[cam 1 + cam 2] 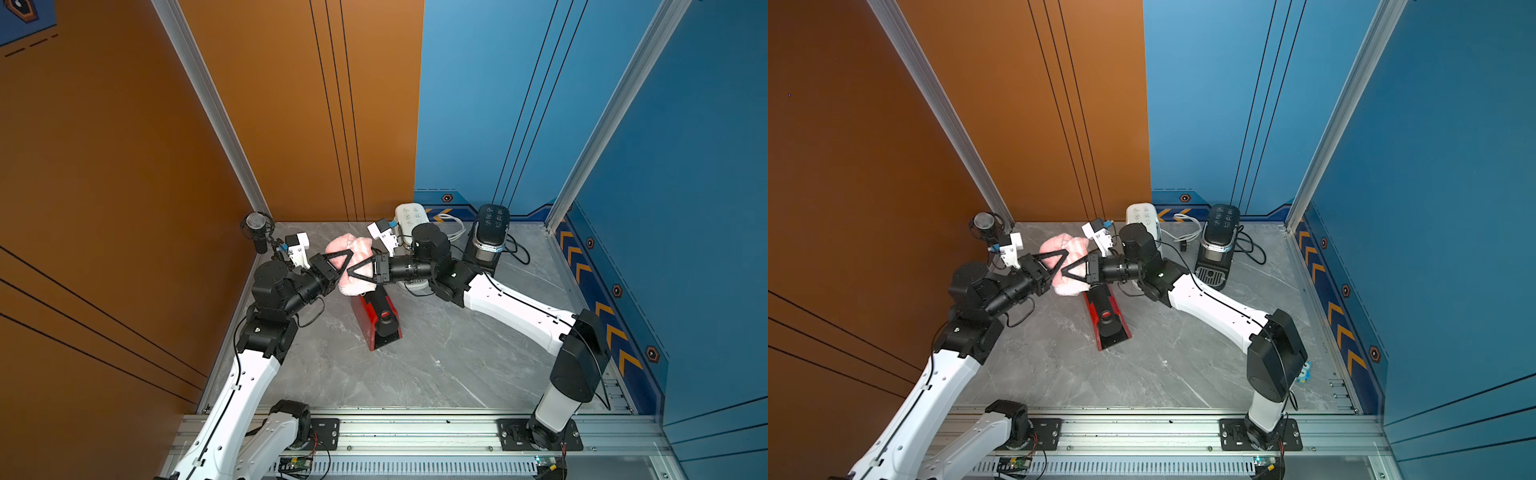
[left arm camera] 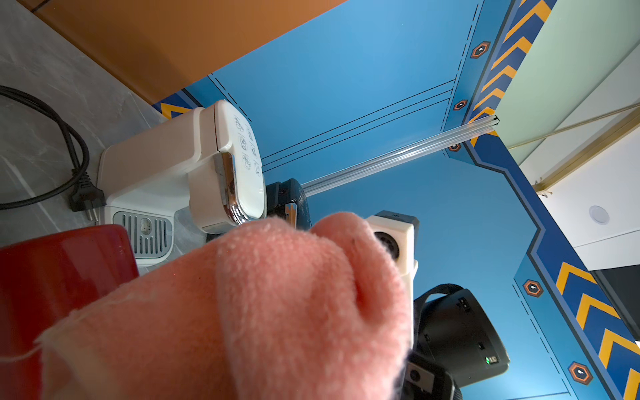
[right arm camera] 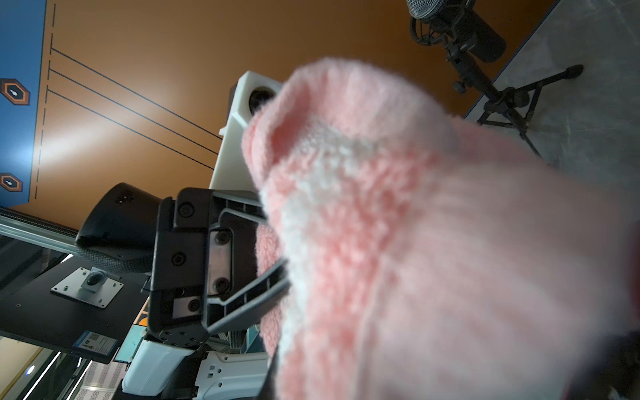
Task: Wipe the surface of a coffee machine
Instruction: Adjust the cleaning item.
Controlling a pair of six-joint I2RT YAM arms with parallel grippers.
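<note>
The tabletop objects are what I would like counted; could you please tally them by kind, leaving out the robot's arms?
coffee machines: 3 (white machine, black machine, red machine)
pink cloth: 1
microphone: 1
small blue-and-white item: 1
Total: 6

fluffy pink cloth [image 2: 270,311] fills the near fg, blurred, overlapping a glossy red appliance [image 2: 62,277]. behind them a white coffee machine [image 2: 166,166] w/ button icons on top and a slotted drip tray stands on the grey marble worktop [image 2: 34,52], a black power cord [image 2: 83,194] w/ plug lying just beside it. past the cloth's edge show the right arm's white cam housing [image 2: 398,239] and black joint [image 2: 457,336], blue wall [image 2: 346,86] behind.
</note>
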